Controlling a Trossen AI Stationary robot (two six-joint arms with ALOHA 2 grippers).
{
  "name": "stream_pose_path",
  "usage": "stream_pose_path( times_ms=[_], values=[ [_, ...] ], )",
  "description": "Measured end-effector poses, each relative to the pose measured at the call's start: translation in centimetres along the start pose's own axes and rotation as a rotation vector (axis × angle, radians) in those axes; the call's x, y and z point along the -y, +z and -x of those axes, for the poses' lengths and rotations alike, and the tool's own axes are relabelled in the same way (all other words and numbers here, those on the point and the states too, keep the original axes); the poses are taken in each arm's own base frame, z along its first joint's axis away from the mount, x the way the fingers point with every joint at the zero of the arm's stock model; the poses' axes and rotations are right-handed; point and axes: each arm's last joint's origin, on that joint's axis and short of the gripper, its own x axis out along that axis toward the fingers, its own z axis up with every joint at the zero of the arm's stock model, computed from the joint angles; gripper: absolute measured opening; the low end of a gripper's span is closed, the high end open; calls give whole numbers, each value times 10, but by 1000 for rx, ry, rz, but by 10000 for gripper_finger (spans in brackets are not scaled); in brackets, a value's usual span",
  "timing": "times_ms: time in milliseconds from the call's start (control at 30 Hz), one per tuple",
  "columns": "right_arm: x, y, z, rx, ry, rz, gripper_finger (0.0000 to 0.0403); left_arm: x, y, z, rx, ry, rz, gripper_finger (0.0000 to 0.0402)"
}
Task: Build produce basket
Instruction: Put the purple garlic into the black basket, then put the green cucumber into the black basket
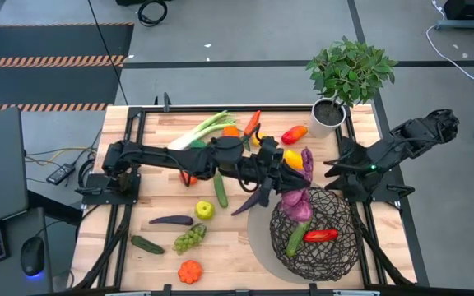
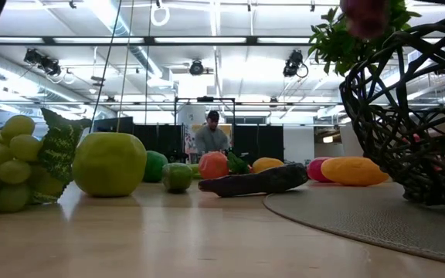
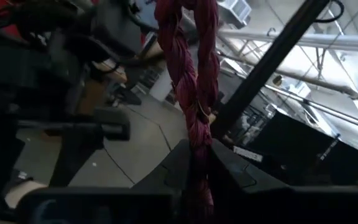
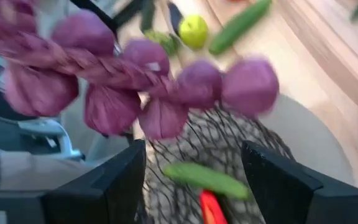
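While left end effector point(image 1: 290, 182) hangs clamped on purple braided bunch point(image 1: 297, 203) over basket point(image 1: 315, 234) rim at 11 o'clock: placing step. Next: lower, release. Right end effector point(image 1: 333, 170) spread, empty, beside it.

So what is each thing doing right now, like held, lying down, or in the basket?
left gripper: shut on the purple braid, above the basket's rim
purple braid: hanging, held
right gripper: open, beside the basket, holding nothing
basket: upright on the mat, partly filled
red pepper: lying in the basket
green apple: on the table
potted plant: upright at the table corner
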Motion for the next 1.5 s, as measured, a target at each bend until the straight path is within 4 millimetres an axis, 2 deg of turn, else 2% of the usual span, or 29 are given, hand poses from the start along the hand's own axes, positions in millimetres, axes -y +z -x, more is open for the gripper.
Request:
stream_pose_path(
  times_ms=[367, 500, 633, 800, 967, 1100, 1233, 1400, 1500],
  values=[
    [6, -6, 1, -91, -35, -28, 268, -21, -47, -21, -48, 73, -37, 58],
    [8, -8, 2, -114, -56, -38, 268, -22, -63, -25, -99, 79, -124, 96],
    [9, -9, 2, -118, -65, -55, 268, -21, -64, -24, -113, 107, -131, 161],
    [9, -9, 2, -118, -66, -65, 268, -30, -57, -24, -93, 133, -80, 235],
    [9, -9, 1, -118, -69, -98, 268, -35, -51, -22, -123, 98, -53, 268],
    [9, -9, 1, -117, -69, -116, 268, -26, -36, -15, -133, 58, -52, 271],
    [8, -8, 0, -113, -66, -136, 268, -18, -12, 0, -153, 73, -89, 260],
    [4, -6, -6, -95, -85, -141, 268, -12, 11, 30, -298, 193, -163, 242],
    [1, -5, -15, -103, -122, -126, 268, -18, 11, 44, -432, 283, -187, 232]
  ],
)
